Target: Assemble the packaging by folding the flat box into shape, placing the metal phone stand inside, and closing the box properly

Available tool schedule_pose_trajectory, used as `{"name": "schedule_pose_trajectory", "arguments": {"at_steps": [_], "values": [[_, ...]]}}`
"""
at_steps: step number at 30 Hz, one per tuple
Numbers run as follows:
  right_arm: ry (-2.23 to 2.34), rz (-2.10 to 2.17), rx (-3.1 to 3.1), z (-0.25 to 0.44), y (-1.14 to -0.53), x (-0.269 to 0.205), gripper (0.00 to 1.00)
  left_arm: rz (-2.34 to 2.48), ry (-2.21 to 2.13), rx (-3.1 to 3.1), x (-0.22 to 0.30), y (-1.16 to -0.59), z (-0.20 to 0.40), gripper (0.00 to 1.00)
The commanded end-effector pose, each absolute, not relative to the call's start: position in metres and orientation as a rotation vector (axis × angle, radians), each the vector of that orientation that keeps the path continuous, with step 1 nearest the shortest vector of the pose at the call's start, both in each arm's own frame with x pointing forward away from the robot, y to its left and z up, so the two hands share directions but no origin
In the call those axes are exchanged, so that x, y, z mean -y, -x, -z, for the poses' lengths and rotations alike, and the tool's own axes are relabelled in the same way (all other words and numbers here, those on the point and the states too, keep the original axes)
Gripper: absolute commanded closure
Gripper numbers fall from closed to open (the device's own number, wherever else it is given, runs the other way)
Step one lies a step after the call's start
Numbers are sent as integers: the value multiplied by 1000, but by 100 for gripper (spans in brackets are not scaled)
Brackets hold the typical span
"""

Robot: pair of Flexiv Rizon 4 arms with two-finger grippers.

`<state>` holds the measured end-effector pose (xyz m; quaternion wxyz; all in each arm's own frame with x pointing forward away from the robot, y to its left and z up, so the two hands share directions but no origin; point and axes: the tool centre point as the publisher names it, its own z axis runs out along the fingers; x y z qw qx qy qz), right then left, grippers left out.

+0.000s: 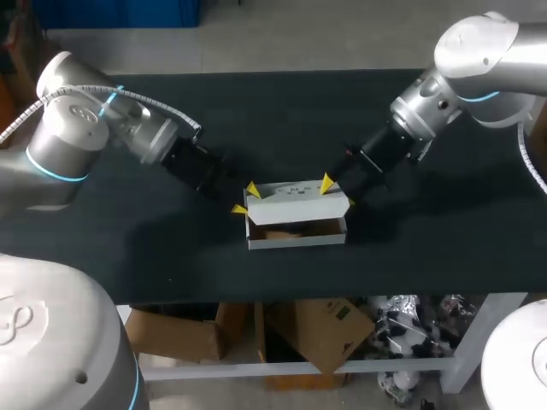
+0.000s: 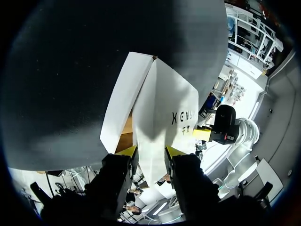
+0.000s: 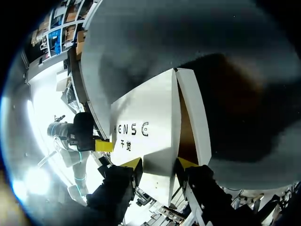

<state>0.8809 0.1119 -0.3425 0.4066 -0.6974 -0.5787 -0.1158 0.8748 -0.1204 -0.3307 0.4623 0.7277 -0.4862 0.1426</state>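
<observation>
dark table (image 1: 273, 111), soft shadows, harsh glare beyond

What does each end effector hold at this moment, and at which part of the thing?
The left end effector and the right end effector each pinch the open lid flap of the white box, at opposite short ends.

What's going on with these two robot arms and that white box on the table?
Both arms are working on the white box, which sits folded into shape on the black table. The left pincer grips one end of its raised lid and the right pincer the other end. The box is not yet closed; its brown inside shows, but I cannot make out the phone stand in it.
</observation>
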Motion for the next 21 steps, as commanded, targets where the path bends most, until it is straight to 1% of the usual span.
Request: {"name": "schedule_pose_trajectory", "arguments": {"at_steps": [1,21], "values": [[1756,285,1461,344,-881,-112,52,-357,-1796,1198,120,-872,330,62],[1769,257,1479,352,-876,-104,51,-355,-1808,1222,118,-865,333,61]]}}
